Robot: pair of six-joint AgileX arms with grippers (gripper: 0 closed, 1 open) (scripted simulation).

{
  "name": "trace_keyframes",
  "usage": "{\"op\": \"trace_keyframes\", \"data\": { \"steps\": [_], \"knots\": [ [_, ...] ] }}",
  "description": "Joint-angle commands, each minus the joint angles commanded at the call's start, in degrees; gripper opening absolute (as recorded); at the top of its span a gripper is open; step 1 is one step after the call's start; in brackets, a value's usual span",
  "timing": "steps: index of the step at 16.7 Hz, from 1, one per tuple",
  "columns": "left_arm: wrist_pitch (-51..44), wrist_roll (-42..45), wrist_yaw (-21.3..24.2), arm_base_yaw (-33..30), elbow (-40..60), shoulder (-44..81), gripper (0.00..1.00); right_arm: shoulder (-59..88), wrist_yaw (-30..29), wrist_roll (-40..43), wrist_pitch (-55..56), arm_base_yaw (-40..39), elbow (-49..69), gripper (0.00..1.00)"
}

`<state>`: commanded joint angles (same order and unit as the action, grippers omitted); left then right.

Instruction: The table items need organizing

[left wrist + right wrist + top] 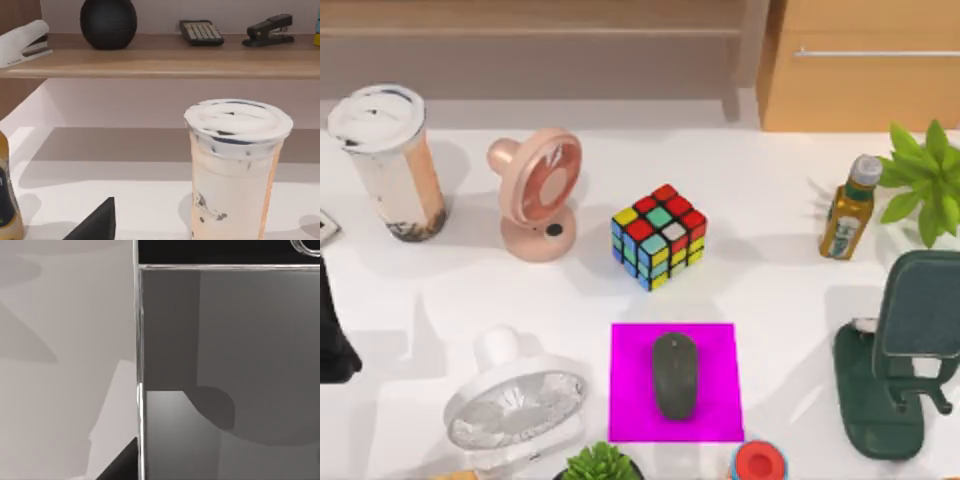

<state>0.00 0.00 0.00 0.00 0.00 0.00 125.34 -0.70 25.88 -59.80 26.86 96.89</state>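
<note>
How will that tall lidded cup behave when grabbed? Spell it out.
The cup probably tips easily: it stands tall on a narrow base. It looks nearly full of drink, so likely heavy for its size. Its smooth clear wall may slip in a grip.

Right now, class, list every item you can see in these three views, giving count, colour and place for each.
cup: 1, clear with white lid and brownish drink, table's far left
mouse: 1, dark grey, on the mat
smartphone: 1, dark screen with silver edge, close up in the right wrist view
mat: 1, magenta, near centre
puzzle cube: 1, multicoloured, centre
fans: 2, pink right of the cup, white left of the mat
bottles: 2, amber-yellow, far right and left of the cup
phone stand: 1, dark green, near right
plants: 2, green, far right and near edge
table: 1, white
left arm: dark, at the left edge
</note>
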Motion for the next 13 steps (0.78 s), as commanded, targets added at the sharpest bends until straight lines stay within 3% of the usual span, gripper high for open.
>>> {"op": "trace_keyframes", "data": {
  "steps": [6,13],
  "knots": [
    [0.00,0.00,0.00,0.00,0.00,0.00,1.00,-16.54,-8.42,-13.68,2.40,-15.61,-4.68,0.00],
    [0.00,0.00,0.00,0.00,0.00,0.00,1.00,-45.26,-25.79,-40.27,6.27,-47.08,-18.37,0.00]
  ]
}}
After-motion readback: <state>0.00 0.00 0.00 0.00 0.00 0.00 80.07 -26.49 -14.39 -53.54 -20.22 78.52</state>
